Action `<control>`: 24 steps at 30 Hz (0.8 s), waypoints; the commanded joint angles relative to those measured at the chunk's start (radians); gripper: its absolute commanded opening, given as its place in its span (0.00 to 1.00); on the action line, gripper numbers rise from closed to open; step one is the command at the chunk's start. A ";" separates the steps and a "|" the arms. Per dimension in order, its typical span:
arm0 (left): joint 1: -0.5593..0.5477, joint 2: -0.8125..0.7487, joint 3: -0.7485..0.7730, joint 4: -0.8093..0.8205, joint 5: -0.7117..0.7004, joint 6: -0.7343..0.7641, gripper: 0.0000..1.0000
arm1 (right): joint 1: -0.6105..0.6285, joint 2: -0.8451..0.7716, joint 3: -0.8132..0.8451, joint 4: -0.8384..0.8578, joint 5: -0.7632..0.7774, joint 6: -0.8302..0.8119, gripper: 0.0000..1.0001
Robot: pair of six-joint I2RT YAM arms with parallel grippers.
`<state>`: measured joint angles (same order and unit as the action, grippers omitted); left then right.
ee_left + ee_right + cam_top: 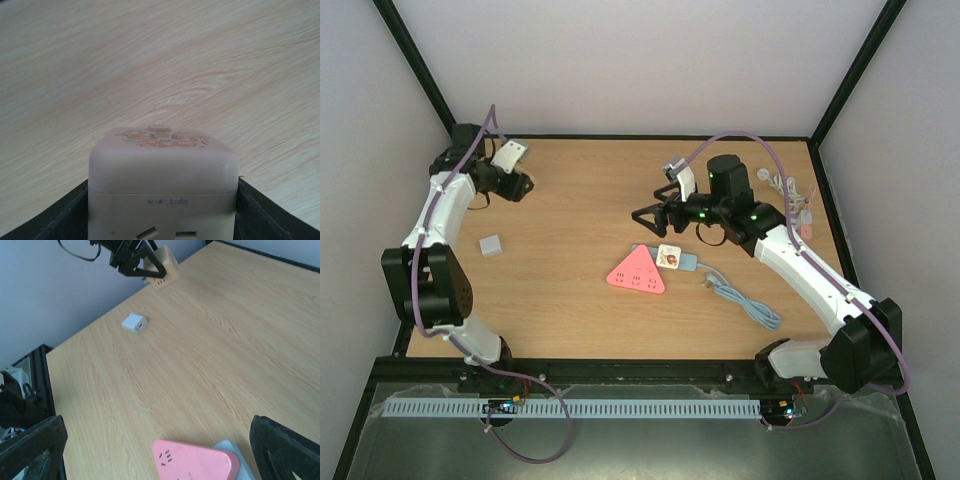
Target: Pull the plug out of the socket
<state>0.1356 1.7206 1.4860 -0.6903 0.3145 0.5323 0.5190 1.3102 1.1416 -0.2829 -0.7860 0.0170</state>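
Note:
My left gripper (508, 160) is at the far left of the table, shut on a beige cube socket (511, 151). In the left wrist view the cube socket (162, 170) fills the gap between my black fingers (70, 215), held above bare wood. A small white plug (491, 244) lies loose on the table near it and also shows in the right wrist view (135, 323). My right gripper (655, 205) is open and empty, hovering just behind a pink triangular socket (637, 271). In the right wrist view (157, 435) its jaws stand wide apart above the pink socket (195, 462).
A light blue power strip (682, 260) lies against the pink socket, with a white stickered plug (668, 256) on it and a coiled grey cable (745, 300) to the right. Several white and pink items (798, 200) lie at the right back edge.

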 commanded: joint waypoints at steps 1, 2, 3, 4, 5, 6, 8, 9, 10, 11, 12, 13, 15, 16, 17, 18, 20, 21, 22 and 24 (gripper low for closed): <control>0.045 0.098 0.089 -0.078 -0.104 0.015 0.49 | -0.002 -0.002 0.004 -0.093 0.006 -0.094 0.98; 0.056 0.126 0.105 -0.091 -0.117 0.019 0.49 | -0.001 -0.004 -0.002 -0.098 0.011 -0.102 0.98; 0.068 0.152 0.125 -0.107 -0.129 0.021 0.49 | -0.002 -0.007 -0.006 -0.104 0.014 -0.110 0.98; 0.080 0.176 0.141 -0.118 -0.148 0.023 0.50 | -0.001 -0.008 -0.011 -0.115 0.018 -0.121 0.98; 0.091 0.199 0.153 -0.129 -0.159 0.026 0.50 | -0.002 -0.009 -0.013 -0.127 0.025 -0.133 0.98; 0.099 0.217 0.161 -0.135 -0.169 0.029 0.50 | -0.003 -0.010 -0.014 -0.139 0.032 -0.144 0.98; 0.116 0.247 0.165 -0.134 -0.188 0.034 0.50 | -0.002 -0.014 -0.022 -0.156 0.043 -0.161 0.98; 0.124 0.261 0.166 -0.134 -0.196 0.036 0.50 | -0.002 -0.017 -0.027 -0.160 0.046 -0.168 0.98; 0.129 0.275 0.169 -0.136 -0.207 0.036 0.50 | -0.002 -0.022 -0.038 -0.160 0.049 -0.171 0.98; 0.134 0.286 0.171 -0.134 -0.217 0.037 0.50 | -0.001 -0.026 -0.044 -0.158 0.051 -0.172 0.98; 0.138 0.297 0.171 -0.134 -0.225 0.037 0.50 | -0.003 -0.031 -0.056 -0.156 0.052 -0.175 0.98; 0.142 0.308 0.172 -0.131 -0.235 0.036 0.50 | -0.002 -0.034 -0.062 -0.156 0.054 -0.176 0.98; 0.151 0.322 0.168 -0.123 -0.251 0.032 0.50 | -0.003 -0.037 -0.073 -0.157 0.058 -0.176 0.98; 0.153 0.328 0.166 -0.119 -0.262 0.032 0.50 | -0.002 -0.038 -0.080 -0.157 0.060 -0.177 0.98; 0.157 0.335 0.166 -0.117 -0.271 0.032 0.50 | -0.001 -0.040 -0.085 -0.157 0.062 -0.178 0.98; 0.158 0.342 0.166 -0.115 -0.278 0.032 0.50 | -0.001 -0.041 -0.089 -0.156 0.065 -0.180 0.98; 0.163 0.357 0.165 -0.115 -0.286 0.032 0.51 | -0.002 -0.043 -0.097 -0.156 0.074 -0.187 0.98; 0.164 0.361 0.164 -0.115 -0.288 0.033 0.51 | -0.002 -0.042 -0.099 -0.157 0.082 -0.190 0.98; 0.164 0.368 0.163 -0.116 -0.288 0.033 0.52 | -0.002 -0.040 -0.099 -0.162 0.091 -0.197 0.98; 0.164 0.376 0.164 -0.118 -0.289 0.034 0.52 | -0.002 -0.028 -0.093 -0.180 0.115 -0.217 0.98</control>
<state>0.2932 2.0739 1.6226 -0.7956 0.0475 0.5587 0.5190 1.2968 1.0500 -0.4297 -0.7200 -0.1574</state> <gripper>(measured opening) 0.632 0.979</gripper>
